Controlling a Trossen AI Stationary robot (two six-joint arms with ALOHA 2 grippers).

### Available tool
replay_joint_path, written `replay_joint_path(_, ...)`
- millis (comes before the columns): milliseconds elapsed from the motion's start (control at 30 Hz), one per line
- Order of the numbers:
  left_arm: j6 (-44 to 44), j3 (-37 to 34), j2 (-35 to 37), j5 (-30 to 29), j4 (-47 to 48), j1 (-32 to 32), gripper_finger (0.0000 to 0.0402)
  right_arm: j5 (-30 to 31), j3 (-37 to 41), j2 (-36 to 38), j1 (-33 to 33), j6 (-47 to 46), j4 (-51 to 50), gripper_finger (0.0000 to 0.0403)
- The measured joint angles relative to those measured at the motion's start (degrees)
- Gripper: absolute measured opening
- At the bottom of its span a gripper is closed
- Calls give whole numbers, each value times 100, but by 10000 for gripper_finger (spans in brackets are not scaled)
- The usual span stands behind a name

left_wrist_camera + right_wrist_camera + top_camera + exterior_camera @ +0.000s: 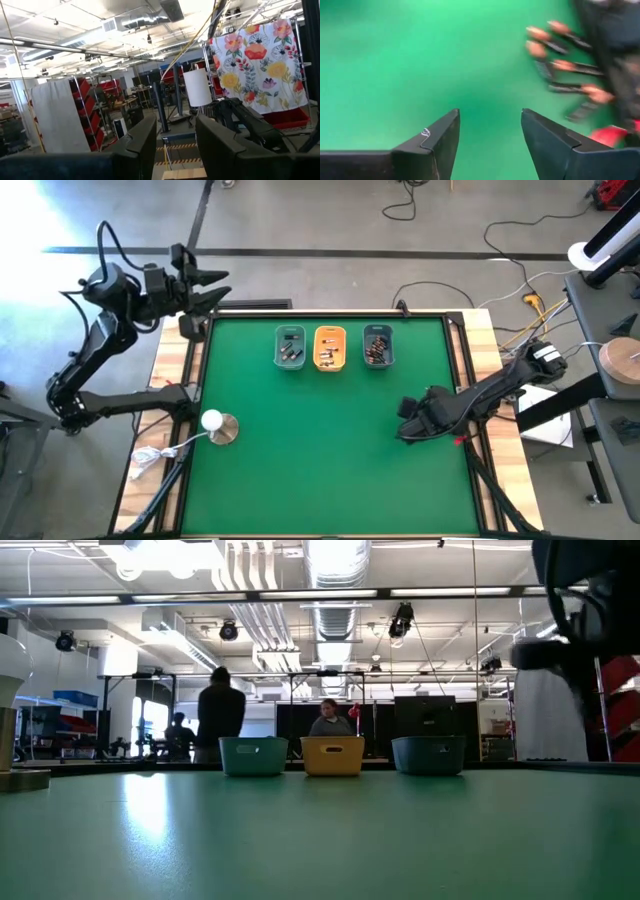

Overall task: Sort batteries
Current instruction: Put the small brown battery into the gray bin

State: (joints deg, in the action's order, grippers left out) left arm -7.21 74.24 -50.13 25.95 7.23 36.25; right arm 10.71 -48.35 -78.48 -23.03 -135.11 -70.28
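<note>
Several loose batteries (565, 65), dark with copper-coloured ends, lie on the green mat (300, 450) and show blurred in the right wrist view. My right gripper (490, 135) stands open beside them, pointing steeply down, with only bare mat between its fingers; in the high view it is at the mat's right side (408, 420). More batteries lie in three small trays at the far edge: teal (290, 347), orange (329, 347) and grey-blue (377, 345). My left gripper (175, 145) is open and raised off the table's far left corner (205, 285), pointing out into the room.
A white ball on a round base (215, 423) stands at the mat's left side, with a white cord trailing off the near left. A red piece (612, 135) lies by the loose batteries under my right arm. People stand in the room beyond the trays (222, 710).
</note>
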Motion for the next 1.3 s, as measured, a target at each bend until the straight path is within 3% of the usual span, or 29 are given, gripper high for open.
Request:
replay_joint_path(100, -1, -1, -52, 5, -98, 0, 117, 748, -244, -2, 30, 132, 231, 210)
replay_joint_path(267, 20, -1, -98, 7, -191, 0, 117, 591, -734, -2, 467, 821, -124, 206)
replay_joint_path(500, 390, -1, 1, 15, -233, 0, 117, 33, -1518, -120, 1899, 4430, -493, 194)
replay_joint_path(667, 503, -1, 215, 344, 19, -8, 117, -587, -1288, -267, 3407, 7092, -908, 194)
replay_joint_path(833, 551, -1, 411, 511, 386, -9, 117, -942, -909, -427, 4465, 8836, -910, 185)
replay_joint_path(1033, 628, -1, 557, 506, 439, -9, 117, -1068, -559, -825, 4886, 10099, -893, 139)
replay_joint_path(1300, 628, -1, 566, 477, 522, -7, 117, -1167, -174, -1457, 4891, 11209, -1097, 36)
